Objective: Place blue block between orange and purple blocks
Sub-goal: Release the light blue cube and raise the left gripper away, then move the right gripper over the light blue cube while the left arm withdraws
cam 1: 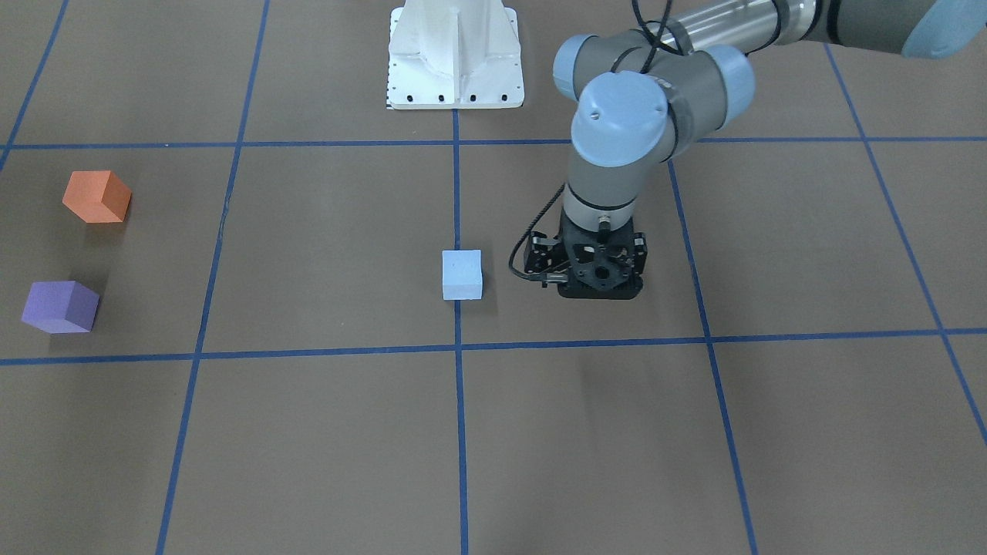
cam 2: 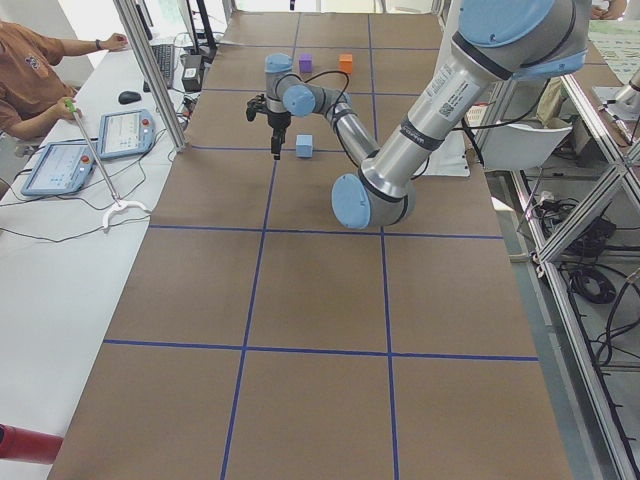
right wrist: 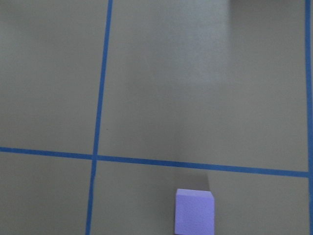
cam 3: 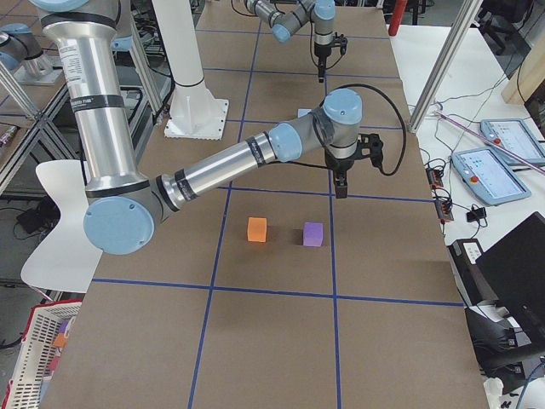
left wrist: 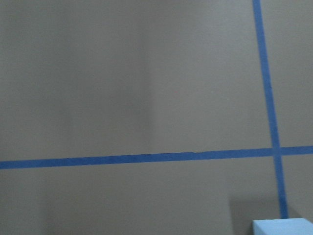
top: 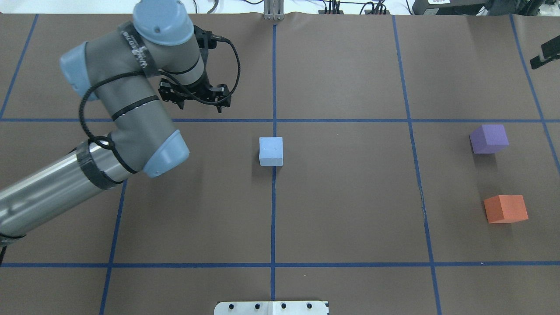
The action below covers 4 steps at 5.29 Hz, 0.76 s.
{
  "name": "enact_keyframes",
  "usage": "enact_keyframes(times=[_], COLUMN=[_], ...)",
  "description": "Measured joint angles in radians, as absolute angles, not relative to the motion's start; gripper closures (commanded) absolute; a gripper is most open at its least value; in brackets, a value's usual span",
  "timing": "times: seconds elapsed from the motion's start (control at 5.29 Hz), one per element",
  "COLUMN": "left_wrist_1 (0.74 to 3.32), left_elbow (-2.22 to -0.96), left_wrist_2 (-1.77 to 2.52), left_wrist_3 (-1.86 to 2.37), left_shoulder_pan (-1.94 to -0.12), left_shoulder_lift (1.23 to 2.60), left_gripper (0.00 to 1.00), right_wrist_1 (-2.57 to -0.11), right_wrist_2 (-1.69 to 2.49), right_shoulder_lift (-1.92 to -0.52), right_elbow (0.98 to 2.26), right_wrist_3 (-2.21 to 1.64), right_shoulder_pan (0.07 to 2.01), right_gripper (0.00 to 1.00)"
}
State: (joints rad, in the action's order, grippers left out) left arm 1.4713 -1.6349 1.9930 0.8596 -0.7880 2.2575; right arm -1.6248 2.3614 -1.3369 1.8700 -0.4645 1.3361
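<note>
Jaws open on left gripper [top: 195,97] but unreadable on right gripper [cam 3: 340,187] — blue block [top: 271,151] sits apart from orange block [top: 505,208], purple block [top: 489,138].

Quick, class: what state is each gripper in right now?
Left gripper: open; the blue block lies apart from it.
Right gripper: cannot tell, seen only side-on.

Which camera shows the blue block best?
Overhead exterior: the blue block sits central, unobstructed, on a tape line. Front-facing is nearly as good; side views show it tiny; left wrist catches a corner; right wrist, nothing.
</note>
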Motion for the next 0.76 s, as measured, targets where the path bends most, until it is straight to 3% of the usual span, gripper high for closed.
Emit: enact_keyframes(times=[0.38,0.76], left_wrist_1=[1.474,1.477], left_elbow=[-1.792,-1.847], left_wrist_2=[2.065,2.097], left_wrist_3=[0.648,0.452], left_shoulder_pan=[-0.915,-1.031], left_shoulder_lift=[2.024,1.865], left_gripper=[0.0,0.0], right_wrist_1=[-1.774,-1.851], right_wrist_2=[2.269,2.159], right_shoulder_lift=[-1.116,-0.938], right_elbow=[1.877,1.867], right_wrist_3=[-0.685,-0.879], right_shoulder_pan=[1.149,0.904], right_gripper=[0.0,0.0])
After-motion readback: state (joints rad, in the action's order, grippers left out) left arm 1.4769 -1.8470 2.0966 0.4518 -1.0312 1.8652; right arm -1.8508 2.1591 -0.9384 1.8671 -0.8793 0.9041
